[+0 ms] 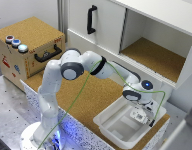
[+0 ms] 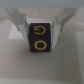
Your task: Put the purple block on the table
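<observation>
Purple block [image 2: 41, 39] sits between the two pale fingers [image 2: 20, 24] of the hand [image 2: 42, 26], which close against its opposite sides, so the hand is gripping the block. In the wrist view two of the block's faces each carry one yellow ring-shaped mark, one above the other. Beneath it lies the pale floor of the white bin [image 2: 42, 70]; whether the block rests on that floor or hangs just above it cannot be told.

In the exterior view the arm [image 1: 103, 67] reaches from its base at the lower left toward the exterior view's right, and the hand [image 1: 142, 116] is lowered inside the white bin [image 1: 111, 122]; the block itself is too small and hidden there to make out. The bin stands on the table [image 1: 88, 100], a long surface with a brown cork-textured top and white speckled sides, near its end on the exterior view's right. A green cable [image 1: 78, 95] runs along the arm.

Behind the table, on the exterior view's left, stands a cork-covered box [image 1: 31, 42] with a black handle [image 1: 48, 54] and three round buttons [image 1: 16, 43] on top. On the right is a white cupboard [image 1: 146, 45] with a cork floor and a black door handle [image 1: 91, 20]
</observation>
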### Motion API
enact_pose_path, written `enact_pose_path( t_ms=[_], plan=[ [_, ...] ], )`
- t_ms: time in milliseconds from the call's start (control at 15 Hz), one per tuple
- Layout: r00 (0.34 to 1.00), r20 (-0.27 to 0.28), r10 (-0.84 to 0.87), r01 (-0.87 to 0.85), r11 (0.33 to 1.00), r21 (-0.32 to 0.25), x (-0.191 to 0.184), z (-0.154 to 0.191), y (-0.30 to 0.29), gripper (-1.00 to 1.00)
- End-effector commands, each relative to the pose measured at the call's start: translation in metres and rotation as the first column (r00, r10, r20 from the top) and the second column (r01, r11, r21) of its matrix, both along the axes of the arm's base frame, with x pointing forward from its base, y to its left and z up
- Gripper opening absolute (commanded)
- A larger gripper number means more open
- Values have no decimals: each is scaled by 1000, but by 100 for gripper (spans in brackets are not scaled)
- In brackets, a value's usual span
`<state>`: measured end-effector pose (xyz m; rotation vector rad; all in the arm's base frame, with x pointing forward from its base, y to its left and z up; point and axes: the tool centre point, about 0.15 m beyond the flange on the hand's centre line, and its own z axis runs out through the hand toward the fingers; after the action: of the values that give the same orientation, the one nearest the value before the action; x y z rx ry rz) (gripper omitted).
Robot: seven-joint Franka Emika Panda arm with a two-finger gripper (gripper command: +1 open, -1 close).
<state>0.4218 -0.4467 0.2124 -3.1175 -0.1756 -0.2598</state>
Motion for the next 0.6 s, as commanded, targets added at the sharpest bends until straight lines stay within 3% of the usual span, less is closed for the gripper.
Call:
enact_pose_path(
  t_ms=[0, 533],
  plan=[
    [999, -30, 17, -16, 999, 35, 12, 7, 2, -100],
    [995, 94, -36, 34, 999, 14, 18, 88, 87, -100]
  ],
)
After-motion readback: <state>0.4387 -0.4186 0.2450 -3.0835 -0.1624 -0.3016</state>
